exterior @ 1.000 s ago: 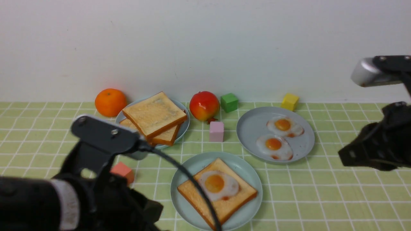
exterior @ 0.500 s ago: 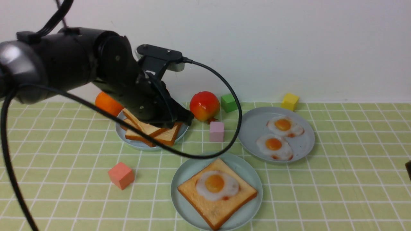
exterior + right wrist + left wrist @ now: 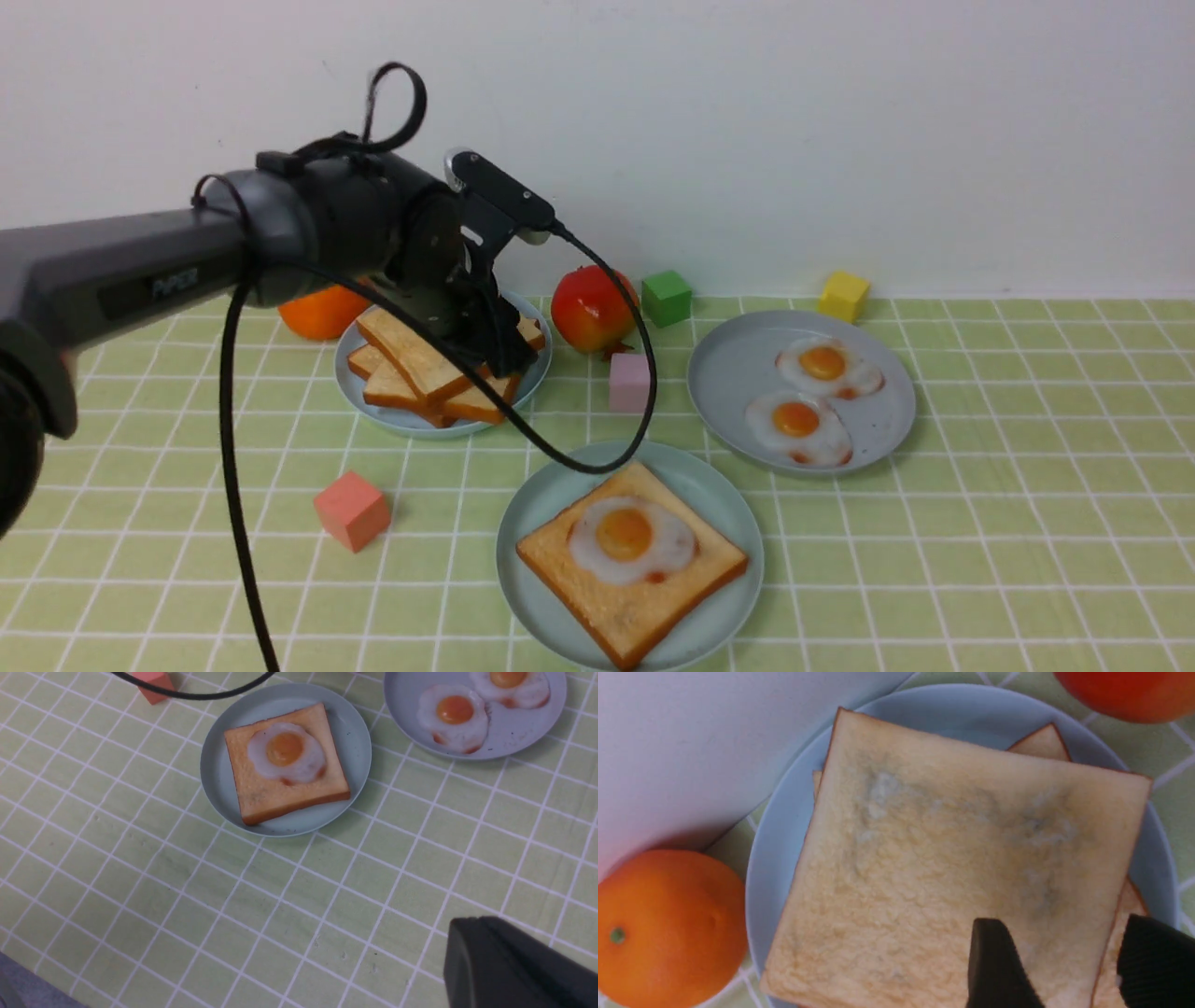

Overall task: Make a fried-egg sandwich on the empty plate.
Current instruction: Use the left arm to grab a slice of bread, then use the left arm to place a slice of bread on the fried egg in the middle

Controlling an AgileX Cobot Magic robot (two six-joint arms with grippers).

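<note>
Bread stack [image 3: 439, 373], back left beside the orange [image 3: 317, 313]: your left gripper [image 3: 1059, 942] hangs over it on the small blue plate [image 3: 392, 422], jaws a modest gap apart and holding nothing, one finger over the top slice [image 3: 952, 849], the other just past its crust. Front centre, the mint plate [image 3: 551, 485] carries one toast [image 3: 644, 607] with a fried egg [image 3: 630, 539] on it, so fetching the covering slice looks like the step in hand. Next, you would close on that edge, lift it clear and carry it over the egg. Your right gripper [image 3: 509, 961] shows only a dark corner, but its jaws are shut.
</note>
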